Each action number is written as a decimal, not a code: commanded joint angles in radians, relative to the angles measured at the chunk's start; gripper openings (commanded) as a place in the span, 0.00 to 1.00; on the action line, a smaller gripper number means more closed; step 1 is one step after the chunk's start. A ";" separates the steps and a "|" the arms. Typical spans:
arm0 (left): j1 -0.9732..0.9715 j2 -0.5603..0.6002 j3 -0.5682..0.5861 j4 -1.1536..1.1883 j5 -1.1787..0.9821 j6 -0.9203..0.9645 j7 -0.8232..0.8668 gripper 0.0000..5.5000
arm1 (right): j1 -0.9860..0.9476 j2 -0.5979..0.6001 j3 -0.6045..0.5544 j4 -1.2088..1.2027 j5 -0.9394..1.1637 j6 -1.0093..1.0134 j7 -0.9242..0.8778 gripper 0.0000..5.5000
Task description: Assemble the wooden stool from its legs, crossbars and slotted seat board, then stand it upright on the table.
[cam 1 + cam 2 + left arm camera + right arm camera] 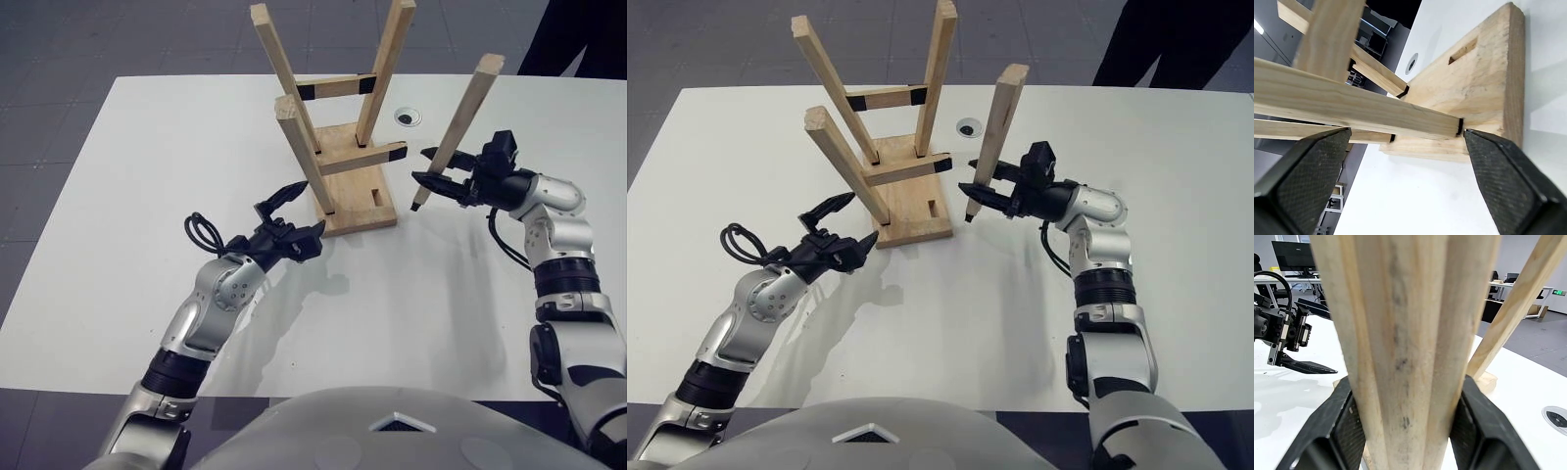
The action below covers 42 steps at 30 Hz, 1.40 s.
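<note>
- While the board (361,204) lies flat on the table (147,147), we see three legs rising from it, all tilted: a front leg (309,157), a back left leg (279,64) and a back right leg (385,64).
- We count two crossbars. The upper crossbar (338,86) spans the two back legs. The lower crossbar (362,157) runs right from the front leg, and its black-tipped right end is free.
- We note one open slot (377,196) near the board's front right corner.
- Our right claw (423,164) is clenched on the fourth leg (460,122), low on its length. In the right wrist view both pads (1337,426) press against the wood.
- That leg leans up and to the right, apart from the other three. Its dark lower end sits just beside the board's right edge, and we cannot tell whether it touches the table.
- Our left claw (310,208) is released, fingers spread wide, just off the board's front left corner. In the left wrist view the front leg crosses between its pads (1308,176) without touching them.
- We see a round grommet (408,117) set in the table to the right of the board's back right corner.
</note>
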 commanded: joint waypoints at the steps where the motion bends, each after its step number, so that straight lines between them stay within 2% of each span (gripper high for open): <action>1: 0.017 -0.011 -0.021 0.017 0.014 0.019 0.008 0.77 | -0.048 0.004 -0.014 0.025 -0.001 -0.027 -0.001 0.37; 8: 0.024 0.025 -0.028 0.111 0.059 0.061 0.026 0.77 | -0.034 0.022 -0.011 0.004 0.006 -0.015 -0.003 0.37; 14: -0.024 0.046 0.037 0.225 0.074 0.113 0.109 0.77 | -0.011 0.029 -0.013 -0.026 0.016 -0.001 -0.006 0.37; 18: -0.065 0.059 0.082 0.242 0.032 0.112 0.114 0.77 | -0.045 0.063 -0.013 0.085 -0.015 -0.140 0.006 0.37; 25: -0.116 0.050 0.056 0.225 -0.055 -0.016 0.068 0.77 | -0.070 0.081 -0.001 0.288 -0.071 -0.455 0.086 0.37; 32: -0.150 0.004 0.047 0.255 -0.110 0.002 0.046 0.77 | -0.071 0.166 -0.002 0.231 -0.036 -0.474 0.074 0.37; 38: -0.199 0.011 0.118 0.332 -0.272 -0.001 -0.025 0.77 | -0.046 0.144 -0.009 0.152 -0.017 -0.400 0.083 0.37; 42: -0.184 0.012 0.184 0.371 -0.536 0.001 -0.230 0.77 | -0.040 0.133 -0.013 0.121 -0.013 -0.370 0.077 0.37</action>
